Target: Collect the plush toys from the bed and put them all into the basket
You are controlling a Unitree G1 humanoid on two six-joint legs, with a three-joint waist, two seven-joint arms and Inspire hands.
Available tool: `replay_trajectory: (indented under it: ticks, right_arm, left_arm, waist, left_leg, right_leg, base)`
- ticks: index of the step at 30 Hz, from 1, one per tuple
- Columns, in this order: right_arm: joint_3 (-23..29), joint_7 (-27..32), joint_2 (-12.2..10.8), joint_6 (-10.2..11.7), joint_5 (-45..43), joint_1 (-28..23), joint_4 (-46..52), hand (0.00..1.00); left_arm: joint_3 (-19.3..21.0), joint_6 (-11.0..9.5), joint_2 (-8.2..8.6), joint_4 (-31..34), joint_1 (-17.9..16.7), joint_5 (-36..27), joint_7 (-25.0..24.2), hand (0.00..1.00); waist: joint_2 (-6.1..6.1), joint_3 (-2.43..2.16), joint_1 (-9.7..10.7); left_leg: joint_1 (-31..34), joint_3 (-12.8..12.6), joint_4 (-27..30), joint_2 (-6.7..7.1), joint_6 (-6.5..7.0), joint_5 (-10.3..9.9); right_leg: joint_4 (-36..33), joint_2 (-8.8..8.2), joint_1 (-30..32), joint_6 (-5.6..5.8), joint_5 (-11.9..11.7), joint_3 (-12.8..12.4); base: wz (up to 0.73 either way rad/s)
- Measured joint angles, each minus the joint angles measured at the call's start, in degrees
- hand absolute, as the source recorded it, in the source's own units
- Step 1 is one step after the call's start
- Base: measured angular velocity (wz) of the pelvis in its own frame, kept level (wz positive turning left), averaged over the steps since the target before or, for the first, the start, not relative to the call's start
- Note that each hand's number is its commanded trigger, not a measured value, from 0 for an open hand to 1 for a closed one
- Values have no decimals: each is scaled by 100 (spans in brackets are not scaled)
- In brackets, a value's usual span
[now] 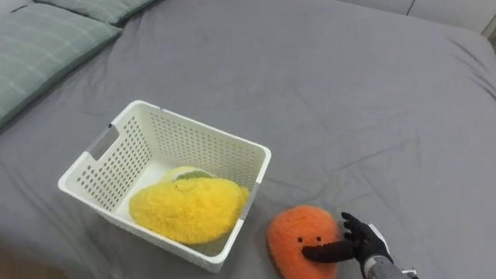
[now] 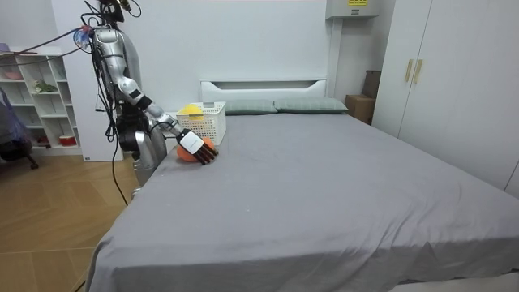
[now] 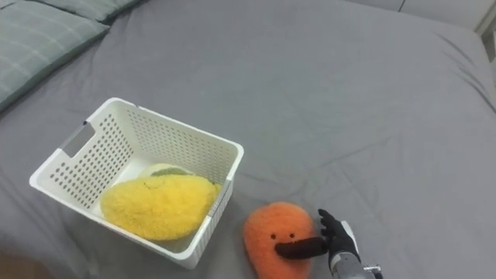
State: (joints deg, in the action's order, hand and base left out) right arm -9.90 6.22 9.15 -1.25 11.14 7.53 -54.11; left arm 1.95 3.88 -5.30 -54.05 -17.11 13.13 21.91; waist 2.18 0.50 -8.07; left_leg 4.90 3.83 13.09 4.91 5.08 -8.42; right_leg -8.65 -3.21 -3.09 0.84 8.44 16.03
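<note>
One orange plush (image 1: 298, 236) sits on the bed (image 1: 349, 101) right at the fingertips (image 1: 346, 219) of the right hand (image 1: 364, 244), thumb lying across its front; fingers spread wide, nothing clamped yet. I'd push the palm in deeper before closing, then lift over the rim of the basket (image 1: 232, 138) just past the toy, yellow plush (image 1: 186, 209) already inside.

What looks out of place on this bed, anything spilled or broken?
Nothing is spilled or broken. The one stray is the orange plush toy, lying on the grey bed just right of the white basket, while the yellow plush toy sits inside. The robot's right hand is at it, thumb across its front.
</note>
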Motion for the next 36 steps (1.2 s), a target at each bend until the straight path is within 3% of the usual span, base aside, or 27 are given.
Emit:
replay_trajectory:
  ticks: [2,8,13,19,24,28,35,36]
  right_arm:
    - [0,0,22,2,149,105,-62,100]
    - [-2,73,125,48,147,646,-615,100]
    - [-2,77,164,56,147,662,-628,100]
    - [-16,16,163,130,96,655,-628,100]
    - [-10,-133,164,226,70,640,-628,100]
    - [-2,-148,178,263,70,515,-628,100]
    - [279,-133,210,270,104,372,-587,100]
    - [283,-132,212,267,107,334,-560,100]
  left_arm:
    - [-36,0,1,-5,1,-7,-1,0]
    - [-119,-1,1,-59,131,-30,-10,0]
    - [-172,-12,0,-62,152,-173,-6,0]
    - [-263,-61,-23,-34,162,-173,14,0]
    - [-262,-229,-75,-94,231,-237,11,0]
    - [-268,-249,-96,-230,232,-244,-3,0]
    - [-118,-245,-95,-315,232,-217,4,0]
    - [-52,-242,-100,-330,253,-219,4,0]
  waist:
    - [8,-2,2]
    - [-15,6,-19]
    - [-19,18,-39]
    - [78,3,-12]
    - [211,59,-5]
    - [221,58,10]
    - [168,28,35]
    - [153,-14,54]
  left_leg:
    - [91,69,57,13,-4,7]
    - [349,144,61,35,-11,92]
    - [365,138,23,35,-12,104]
    - [326,137,-35,30,-11,106]
    - [240,140,-60,33,-8,104]
    - [169,137,-56,37,0,97]
    - [60,72,-103,35,0,96]
    - [21,55,-132,33,1,96]
  right_leg:
    - [5,-5,32,-3,-2,125]
    - [0,-10,261,-19,-9,166]
    - [1,-12,332,-18,-8,158]
    - [5,-16,330,-17,-7,149]
    - [8,-20,251,-15,-6,122]
    - [10,-26,176,-14,-5,120]
    - [6,-26,104,-7,-1,9]
    - [9,-25,88,-3,2,-19]
  base:
    - [22]
    - [9]
    - [0]
    - [0]
    - [0]
    - [0]
    - [-7]
    - [-10]
